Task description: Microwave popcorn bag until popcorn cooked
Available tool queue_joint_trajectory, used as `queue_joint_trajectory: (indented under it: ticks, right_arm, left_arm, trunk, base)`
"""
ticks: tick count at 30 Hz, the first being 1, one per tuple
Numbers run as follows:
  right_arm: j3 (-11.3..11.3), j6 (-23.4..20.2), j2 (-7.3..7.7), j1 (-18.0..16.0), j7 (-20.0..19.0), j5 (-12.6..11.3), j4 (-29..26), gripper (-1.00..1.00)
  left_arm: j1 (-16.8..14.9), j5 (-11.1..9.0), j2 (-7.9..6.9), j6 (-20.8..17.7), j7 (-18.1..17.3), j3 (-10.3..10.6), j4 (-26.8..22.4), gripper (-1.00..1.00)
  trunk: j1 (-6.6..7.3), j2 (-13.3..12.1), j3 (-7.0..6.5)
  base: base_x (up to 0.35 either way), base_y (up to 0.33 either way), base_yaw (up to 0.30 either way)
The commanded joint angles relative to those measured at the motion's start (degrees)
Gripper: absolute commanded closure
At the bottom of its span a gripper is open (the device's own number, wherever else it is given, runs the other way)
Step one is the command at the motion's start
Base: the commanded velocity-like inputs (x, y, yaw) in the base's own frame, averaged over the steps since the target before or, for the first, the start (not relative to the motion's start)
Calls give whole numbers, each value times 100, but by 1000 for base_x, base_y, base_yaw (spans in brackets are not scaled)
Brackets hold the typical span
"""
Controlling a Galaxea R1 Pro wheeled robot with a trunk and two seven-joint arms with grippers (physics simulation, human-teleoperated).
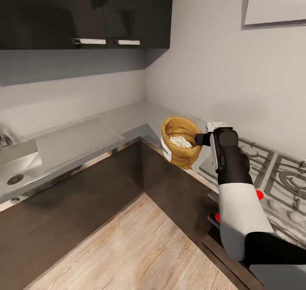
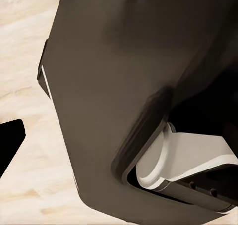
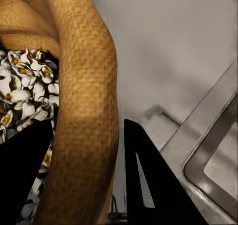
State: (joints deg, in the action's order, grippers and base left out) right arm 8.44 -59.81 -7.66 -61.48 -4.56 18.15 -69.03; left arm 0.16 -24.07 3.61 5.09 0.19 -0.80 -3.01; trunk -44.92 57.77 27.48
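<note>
Popcorn bag (image 1: pixel 182 142), apparently lifted off the countertop (image 1: pixel 127 120), has its rolled rim pinched by the right claw (image 1: pixel 200 139).

The robot's right arm (image 1: pixel 240 213) wears a white shell, above a black wrist. Its tool (image 3: pixel 87 170) ends in flat black triangular fingers (image 3: pixel 148 180).

I can read no text, brand, number or sign anywhere. The white label band on the popcorn bag (image 1: pixel 166 150) that I hold at its rolled rim shows no legible print, and the pale sheet on the wall (image 1: pixel 275 3) looks blank.
</note>
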Motion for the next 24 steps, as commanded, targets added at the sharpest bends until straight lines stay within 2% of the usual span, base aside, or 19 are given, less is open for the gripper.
queue_joint_trajectory:
  ticks: [1, 7, 11, 14, 24]
  right_arm:
    - [24, -19, -7, -5, -46, 48, -5, 100]
    - [57, -19, -7, -5, -52, 42, -12, 100]
    - [70, -17, -31, 126, -45, 94, 44, 100]
    - [70, -19, 31, 223, -46, 165, -36, 100]
    - [67, -19, 45, 546, -53, 186, -106, 100]
  left_arm:
    - [2, -22, 1, 9, 0, -6, -7, -100]
    - [2, -28, -1, 9, -15, 13, -7, -100]
    - [2, -45, -9, 9, -1, -8, -33, -100]
    - [2, -40, -9, 9, -2, -2, -33, -100]
    - [2, -31, -9, 9, -9, 6, -42, -100]
  trunk:
    - [3, 4, 5]
    - [3, 4, 5]
    - [3, 5, 5]
    - [3, 5, 5]
    - [3, 5, 5]
  base:
    - [-347, 0, 0]
    - [-285, 0, 0]
    - [0, 0, 0]
    - [0, 0, 0]
    - [0, 0, 0]
